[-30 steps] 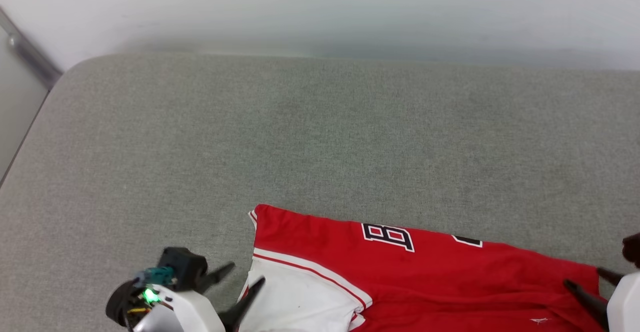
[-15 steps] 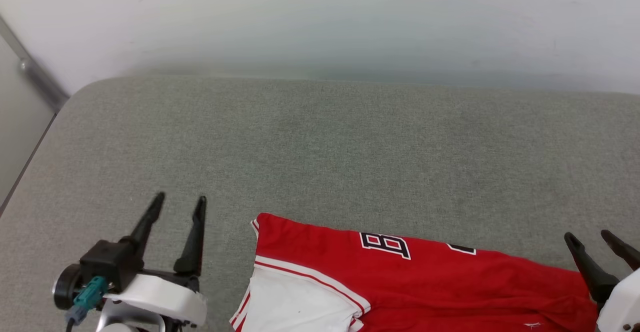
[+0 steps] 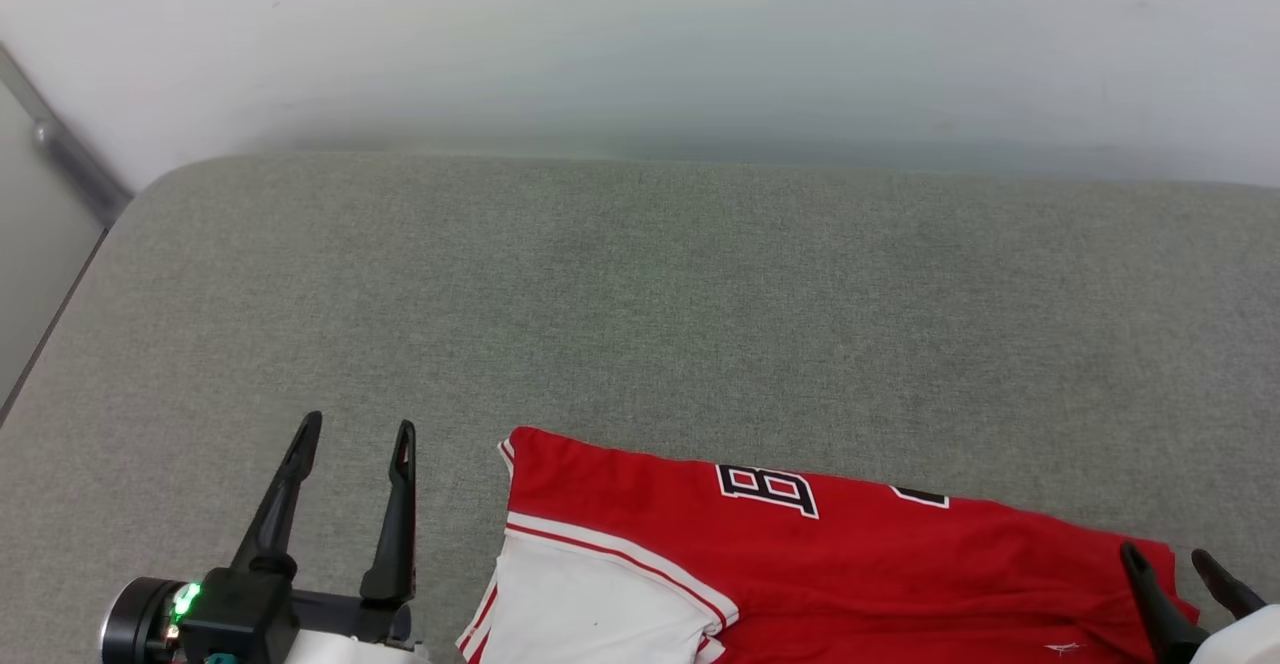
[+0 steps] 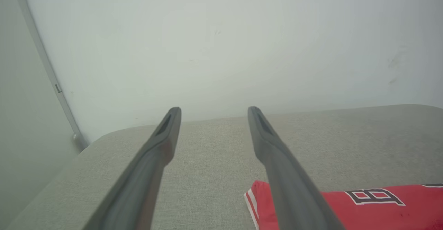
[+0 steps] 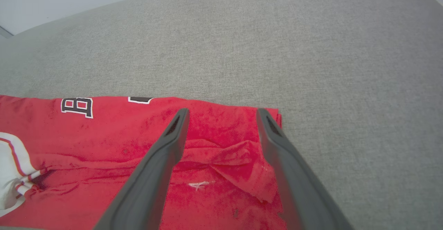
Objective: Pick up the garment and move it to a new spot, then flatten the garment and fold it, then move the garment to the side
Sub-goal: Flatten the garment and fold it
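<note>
Where the wall [image 3: 640, 34] meets the far left: a grey rail [image 3: 62, 144] slants down at ten o'clock of the head view, past the rounded corner of the padded surface [image 3: 640, 294]
Padded surface: grey woven cloth, spreading from nine o'clock to three o'clock beneath everything else
Left gripper [image 3: 358, 426]: at eight o'clock of the head view, its two dark fingers pointing to twelve o'clock; jaws spread wide, with bare grey cloth between them and nothing held; it stands just beside the left edge of the garment [image 3: 850, 554], apart from it
Garment: a red jersey lying on the padded surface at five o'clock of the head view, cut off by the bottom edge; its long upper edge slopes a little downward toward three o'clock
White sleeve [image 3: 590, 604]: at the garment's left end, at six o'clock, trimmed with red and white stripes
Lettering [image 3: 768, 489]: a black and white "B" near the upper edge, with part of another letter at its three o'clock side
Right end of the garment: rumpled into folds in the right wrist view, a small white mark [image 5: 199, 185] at their six o'clock side
Right gripper [image 3: 1165, 554]: at four o'clock of the head view, over the garment's right end; jaws wide apart and gripping nothing, the fingers straddling the rumpled folds; whether the tips touch the cloth I cannot tell
</note>
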Robot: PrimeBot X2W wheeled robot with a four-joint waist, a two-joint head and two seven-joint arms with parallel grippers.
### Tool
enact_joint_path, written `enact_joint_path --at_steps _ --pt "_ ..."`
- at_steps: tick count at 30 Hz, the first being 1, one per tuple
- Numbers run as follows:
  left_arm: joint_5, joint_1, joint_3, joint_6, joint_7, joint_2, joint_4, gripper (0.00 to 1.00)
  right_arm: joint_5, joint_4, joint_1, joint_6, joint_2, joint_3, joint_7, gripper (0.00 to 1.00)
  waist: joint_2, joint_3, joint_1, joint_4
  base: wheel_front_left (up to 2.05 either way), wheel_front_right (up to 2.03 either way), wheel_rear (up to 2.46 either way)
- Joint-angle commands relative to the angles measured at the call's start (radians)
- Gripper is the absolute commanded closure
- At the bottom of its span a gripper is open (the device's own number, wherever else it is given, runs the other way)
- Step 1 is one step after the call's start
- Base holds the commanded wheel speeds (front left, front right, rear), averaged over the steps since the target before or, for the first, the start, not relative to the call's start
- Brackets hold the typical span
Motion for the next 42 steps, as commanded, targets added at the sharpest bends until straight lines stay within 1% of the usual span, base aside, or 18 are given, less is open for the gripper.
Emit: enact_joint_path --at_steps 1,5,10,14,17,22,25,29,35,41,42 --pt "0.018 0.01 0.014 -0.018 -0.002 -0.02 0.002 0.0 -0.006 -0.007 0.015 0.0 0.012 -0.011 0.013 0.0 -0.0001 0.005 0.0 0.002 0.0 0.0 0.0" --pt "0.055 0.002 0.044 -0.065 -0.002 -0.055 0.005 0.0 -0.029 -0.012 0.028 0.0 0.028 -0.043 0.066 0.0 -0.0001 0.018 0.0 0.007 0.0 0.0 0.0" --pt "0.081 -0.015 0.083 -0.114 -0.002 -0.089 0.007 0.0 -0.063 -0.015 0.036 0.0 0.06 -0.116 0.184 0.0 -0.0001 0.039 0.0 0.014 0.0 0.0 0.0" --pt "0.097 -0.027 0.104 -0.143 -0.002 -0.108 0.008 0.0 -0.092 -0.011 0.012 0.0 0.081 -0.161 0.277 0.0 -0.0001 0.062 0.0 0.021 0.0 0.0 0.0" --pt "0.108 -0.039 0.112 -0.16 -0.002 -0.122 0.007 0.0 -0.083 0.007 -0.015 0.0 0.092 -0.182 0.328 0.0 -0.0001 0.083 0.0 0.029 0.0 0.0 0.0" --pt "0.119 -0.057 0.123 -0.179 -0.002 -0.132 0.008 0.0 -0.097 0.069 -0.055 0.0 0.079 -0.188 0.364 0.0 -0.0001 0.116 0.0 0.049 0.0 0.0 0.0" --pt "0.121 -0.067 0.129 -0.186 -0.002 -0.136 0.008 0.0 -0.112 0.128 -0.07 0.0 0.071 -0.183 0.365 0.0 -0.0001 0.129 0.0 0.06 0.0 0.0 0.0" --pt "0.126 -0.071 0.134 -0.193 -0.002 -0.141 0.007 0.0 -0.11 0.215 -0.083 0.0 0.062 -0.147 0.36 0.0 -0.0001 0.142 0.0 0.073 0.0 0.0 0.0" --pt "0.128 -0.077 0.137 -0.199 -0.002 -0.147 0.011 0.0 -0.051 0.304 -0.077 0.006 0.093 -0.055 0.362 0.0 -0.0001 0.147 0.0 0.087 0.0 0.0 0.0" --pt "0.132 -0.067 0.135 -0.203 -0.002 -0.152 0.017 0.0 -0.023 0.349 -0.069 0.008 0.108 -0.013 0.352 0.0 -0.0001 0.137 0.0 0.086 0.0 0.0 0.0" --pt "0.133 -0.065 0.135 -0.203 -0.002 -0.153 0.018 0.0 -0.021 0.354 -0.067 0.008 0.108 -0.008 0.351 0.55 -0.0001 0.134 0.0 0.085 0.0 0.0 0.0"
